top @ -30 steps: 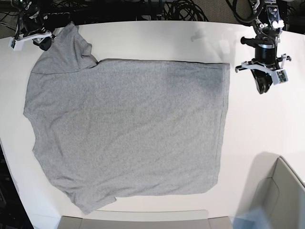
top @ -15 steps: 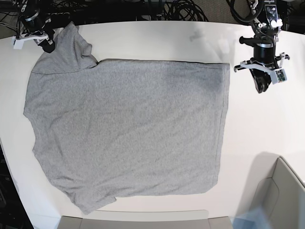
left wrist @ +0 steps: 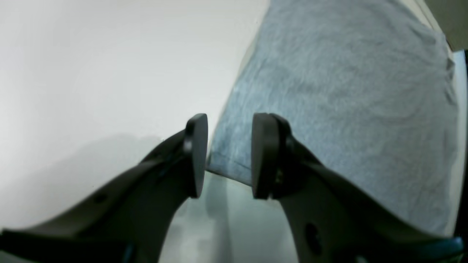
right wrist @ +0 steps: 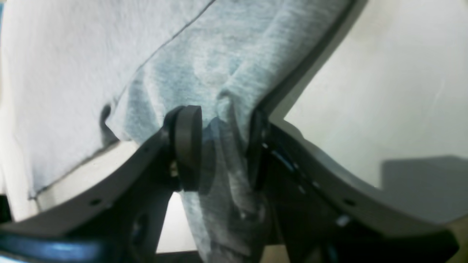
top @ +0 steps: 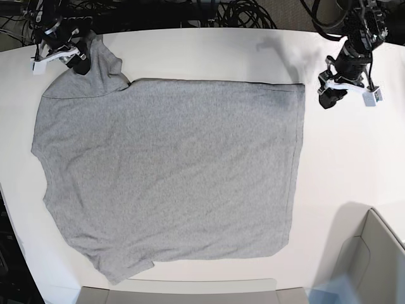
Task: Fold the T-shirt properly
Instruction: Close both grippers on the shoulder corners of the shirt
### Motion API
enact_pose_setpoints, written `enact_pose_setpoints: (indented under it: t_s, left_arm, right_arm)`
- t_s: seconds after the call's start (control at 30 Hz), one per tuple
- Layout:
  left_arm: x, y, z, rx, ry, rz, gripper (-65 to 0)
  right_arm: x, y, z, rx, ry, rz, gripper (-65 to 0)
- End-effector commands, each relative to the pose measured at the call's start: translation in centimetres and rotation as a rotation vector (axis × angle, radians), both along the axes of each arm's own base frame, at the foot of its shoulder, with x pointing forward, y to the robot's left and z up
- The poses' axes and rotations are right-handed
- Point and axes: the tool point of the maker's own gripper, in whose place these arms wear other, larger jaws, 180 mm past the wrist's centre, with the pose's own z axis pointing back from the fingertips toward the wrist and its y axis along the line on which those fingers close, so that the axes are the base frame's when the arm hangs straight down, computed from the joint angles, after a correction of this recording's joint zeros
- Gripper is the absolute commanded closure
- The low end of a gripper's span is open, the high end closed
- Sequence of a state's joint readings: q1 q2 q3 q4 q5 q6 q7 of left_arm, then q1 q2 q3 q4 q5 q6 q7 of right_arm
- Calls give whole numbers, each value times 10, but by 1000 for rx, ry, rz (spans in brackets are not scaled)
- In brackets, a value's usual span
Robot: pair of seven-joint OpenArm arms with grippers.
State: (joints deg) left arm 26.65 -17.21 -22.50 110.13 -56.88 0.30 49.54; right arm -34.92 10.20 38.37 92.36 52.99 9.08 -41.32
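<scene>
Right wrist view: T-shirt sleeve bunched between right fingers.

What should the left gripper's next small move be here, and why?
Probably ease the left gripper forward and down onto the T-shirt hem corner, then close. In the left wrist view its jaws stand open with nothing between them, the corner just beyond the fingertips, and the base view shows it well above bare table beside the hem. The right gripper already has sleeve cloth between its jaws.

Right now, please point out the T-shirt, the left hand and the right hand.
T-shirt (top: 171, 171), base view, middle of the cloth.
Left hand (left wrist: 228, 157), left wrist view, between the fingertips.
Right hand (right wrist: 223, 146), right wrist view, between the fingertips.
</scene>
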Motion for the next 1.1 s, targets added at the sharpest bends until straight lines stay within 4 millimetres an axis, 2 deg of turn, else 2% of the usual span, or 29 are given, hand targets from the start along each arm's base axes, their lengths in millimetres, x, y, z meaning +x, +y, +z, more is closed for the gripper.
enact_pose_setpoints:
  t_s: [0.0, 0.13, 0.4, 0.53, 0.67, 0.97, 1.07]
  left_arm:
    - [8, 5, 6, -27, -32, 16, -215]
    - [1, 18, -33, -82, 65, 73, -215]
    - [-8, 12, -49, -121, 144, 19, -215]
    - [-17, 1, -70, -140, 172, -61, -215]
    - [-14, -8, -86, -169, 197, -70, -215]
    - [-17, -15, -92, -194, 212, -69, -215]
    - [-18, -39, -97, -208, 233, -137, -215]
  right_arm:
    - [-18, -3, -11, -24, 95, 29, -209]
    - [-16, -10, -8, -46, 95, 41, -209]
    - [-18, -16, -6, -63, 104, 59, -209]
    - [-16, -12, -7, -47, 126, 83, -209]
    - [-16, -11, -7, -44, 128, 87, -209]
    - [-11, -9, -6, -41, 119, 95, -209]
    - [-10, -9, -6, -41, 118, 95, -208]
